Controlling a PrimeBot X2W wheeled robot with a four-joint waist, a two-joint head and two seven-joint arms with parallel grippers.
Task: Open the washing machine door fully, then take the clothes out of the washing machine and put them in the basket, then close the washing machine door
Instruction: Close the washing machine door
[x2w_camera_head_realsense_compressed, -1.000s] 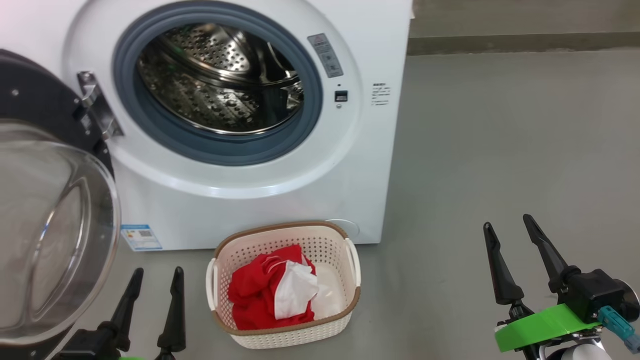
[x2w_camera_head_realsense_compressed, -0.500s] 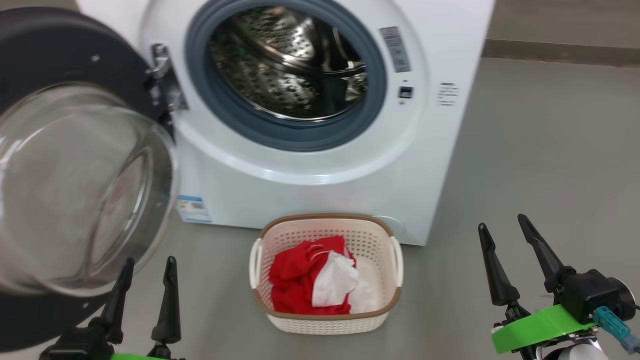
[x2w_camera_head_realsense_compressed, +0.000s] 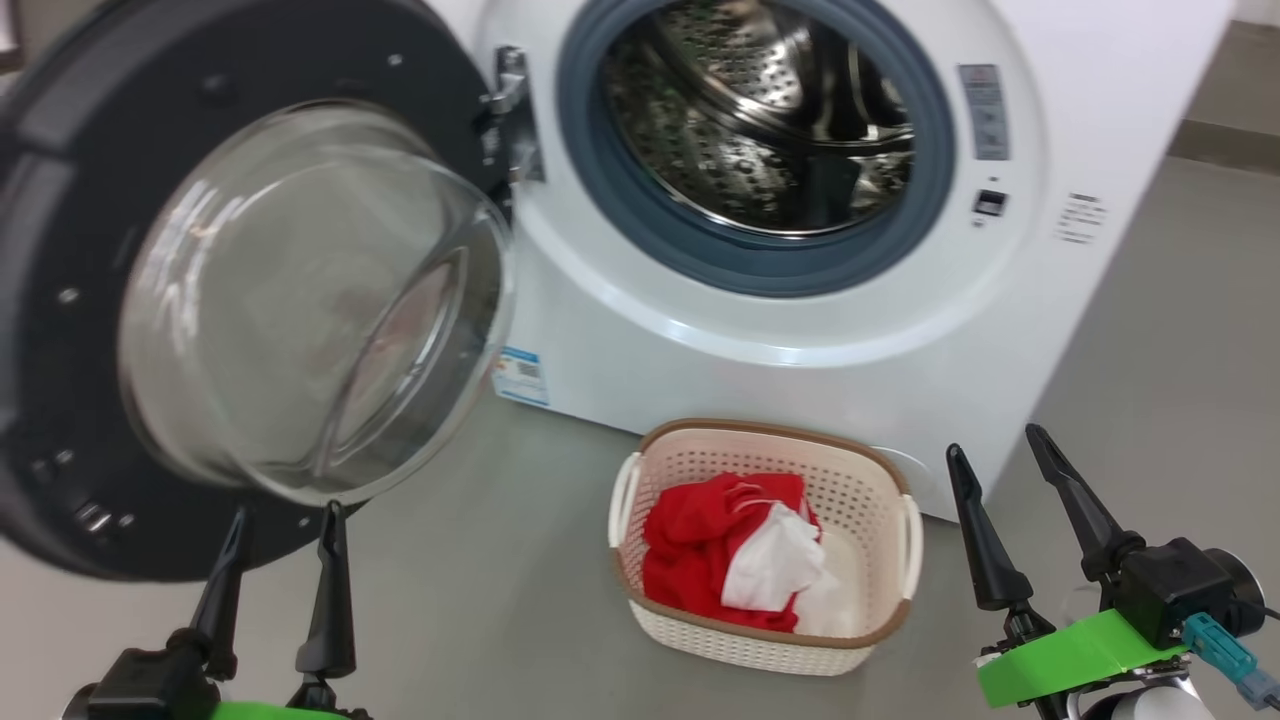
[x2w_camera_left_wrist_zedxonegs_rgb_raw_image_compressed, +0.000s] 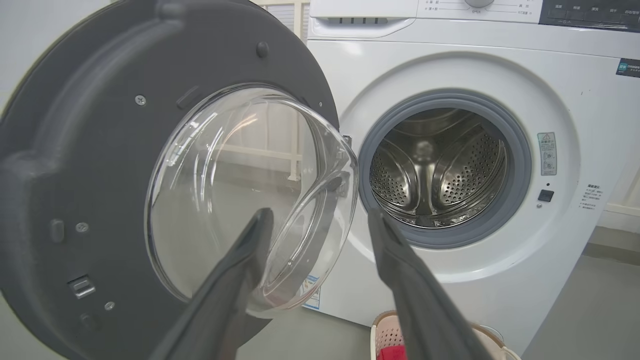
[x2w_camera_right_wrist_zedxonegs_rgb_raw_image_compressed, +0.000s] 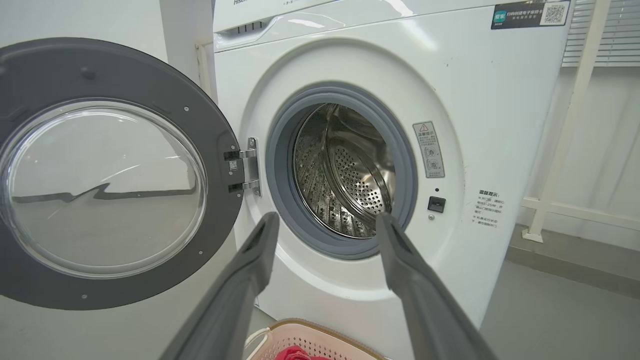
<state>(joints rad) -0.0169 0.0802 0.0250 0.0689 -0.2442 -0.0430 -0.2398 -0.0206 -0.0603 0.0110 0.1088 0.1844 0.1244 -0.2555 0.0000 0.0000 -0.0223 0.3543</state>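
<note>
**Left gripper** (x2w_camera_head_realsense_compressed: 287, 512): the two dark fingers are spread wide and hold nothing. In the head view the tips stand at the lower edge of the washing machine door (x2w_camera_head_realsense_compressed: 60, 300); whether they touch it cannot be told. In the left wrist view the fingers frame the near edge of the glass bowl (x2w_camera_left_wrist_zedxonegs_rgb_raw_image_compressed: 235, 195). This arm therefore appears to be the one set up to work on the door.

**Right gripper** (x2w_camera_head_realsense_compressed: 995, 442): it is equally wide and empty. It stands just to the right of the basket (x2w_camera_head_realsense_compressed: 770, 432) and is apart from both the basket and the washing machine (x2w_camera_head_realsense_compressed: 800, 330).

**Door:** it is swung far out on its hinge (x2w_camera_head_realsense_compressed: 510, 110) at the left of the opening, with its inner face and bulging bowl turned towards the robot. This leaves the grey gasket (x2w_camera_head_realsense_compressed: 600, 180) and the mouth of the drum (x2w_camera_head_realsense_compressed: 760, 110) unobstructed.

**Drum:** no fabric shows in the visible steel interior.

**Clothes** (x2w_camera_head_realsense_compressed: 700, 540): a red and white heap lies inside the basket. The basket stands on the floor (x2w_camera_head_realsense_compressed: 480, 600) close against the machine's front, below the opening. This placement probably kept the carry from drum to basket short.

**Stage (judged):** opening and unloading look complete, and only closing the door remains. The likely next step is a push by the left arm on the door, better on the dark rim than on the glass, until the latch meets its socket.
</note>
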